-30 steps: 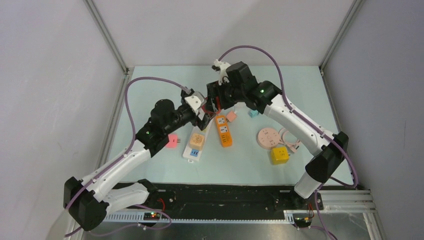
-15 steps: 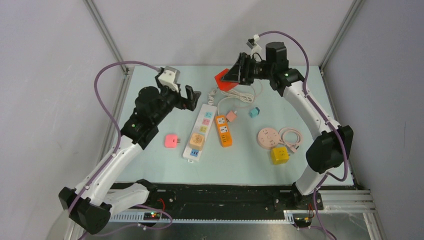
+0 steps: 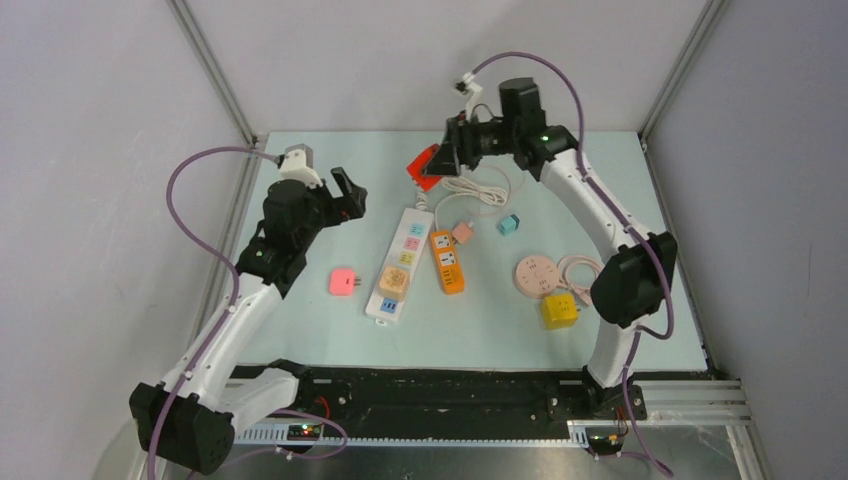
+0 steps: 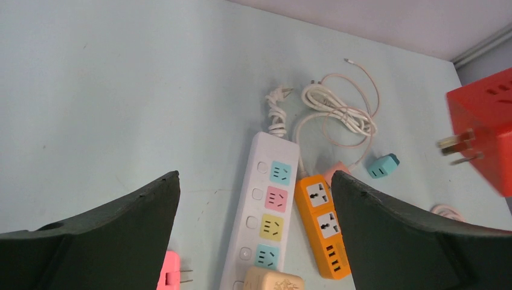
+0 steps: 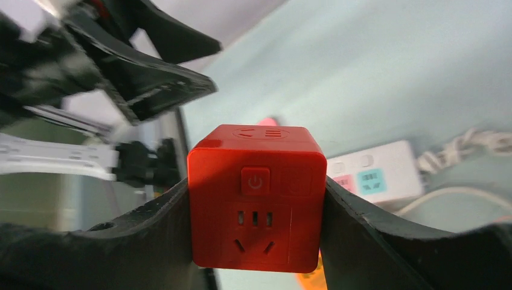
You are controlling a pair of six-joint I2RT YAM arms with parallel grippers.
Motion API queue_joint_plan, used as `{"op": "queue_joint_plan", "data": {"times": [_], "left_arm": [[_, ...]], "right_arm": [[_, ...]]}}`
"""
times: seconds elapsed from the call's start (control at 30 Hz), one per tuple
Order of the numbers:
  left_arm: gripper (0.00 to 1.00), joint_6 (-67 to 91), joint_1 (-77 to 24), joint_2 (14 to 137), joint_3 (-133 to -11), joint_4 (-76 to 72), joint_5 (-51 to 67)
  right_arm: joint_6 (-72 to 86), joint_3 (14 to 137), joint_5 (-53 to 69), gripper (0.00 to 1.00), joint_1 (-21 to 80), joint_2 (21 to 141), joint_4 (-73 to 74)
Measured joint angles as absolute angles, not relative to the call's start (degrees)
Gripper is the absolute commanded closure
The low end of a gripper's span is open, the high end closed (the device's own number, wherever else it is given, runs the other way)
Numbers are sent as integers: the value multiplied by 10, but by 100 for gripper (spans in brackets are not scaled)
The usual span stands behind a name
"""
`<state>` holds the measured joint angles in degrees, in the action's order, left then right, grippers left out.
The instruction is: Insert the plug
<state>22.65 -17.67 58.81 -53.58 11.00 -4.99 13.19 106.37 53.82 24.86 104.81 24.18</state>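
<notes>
Above the bench's point(image 3: 300, 335) far edge, my right end effector point(image 3: 437, 160) clamps a glossy red cube plug point(image 5: 255, 199); left end effector point(image 3: 345, 197) gapes.

Wide room on my left, a crowd ahead and to my right.

My left gripper point(image 4: 255, 178) hangs with jaws spread wide. Beyond my left finger point(image 4: 90, 241) the table point(image 4: 108, 90) is bare, free passage. Between my fingers lies the white power strip point(image 4: 265, 211), a beige cube adapter point(image 4: 272, 281) on its near end. The orange power strip point(image 4: 320, 223) lies just beside it, toward my right finger point(image 4: 422, 241). Past them, coiled cables point(image 4: 338, 112) and a teal adapter point(image 4: 383, 166) clutter the way. A pink plug point(image 4: 169, 272) sits at my left finger's inner edge. Off my right finger, above the table, the red cube adapter point(image 4: 489, 133) clamped in my right gripper point(image 5: 256, 199) points its prongs inward.
</notes>
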Motion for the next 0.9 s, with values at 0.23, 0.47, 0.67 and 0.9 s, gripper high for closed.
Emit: {"op": "queue_joint_plan", "data": {"times": [0.23, 0.47, 0.67, 0.9], "left_arm": [[2, 268, -154, 565, -513, 130, -58], [2, 270, -144, 548, -513, 151, -56], [2, 268, -140, 522, -513, 161, -43], [2, 267, -138, 503, -496, 160, -43]], "right_arm": [[-81, 1139, 386, 100, 330, 1141, 348], [-166, 1187, 317, 100, 351, 1256, 416], [-190, 1158, 276, 100, 366, 1269, 407], [-220, 1110, 245, 100, 385, 1269, 384]]}}
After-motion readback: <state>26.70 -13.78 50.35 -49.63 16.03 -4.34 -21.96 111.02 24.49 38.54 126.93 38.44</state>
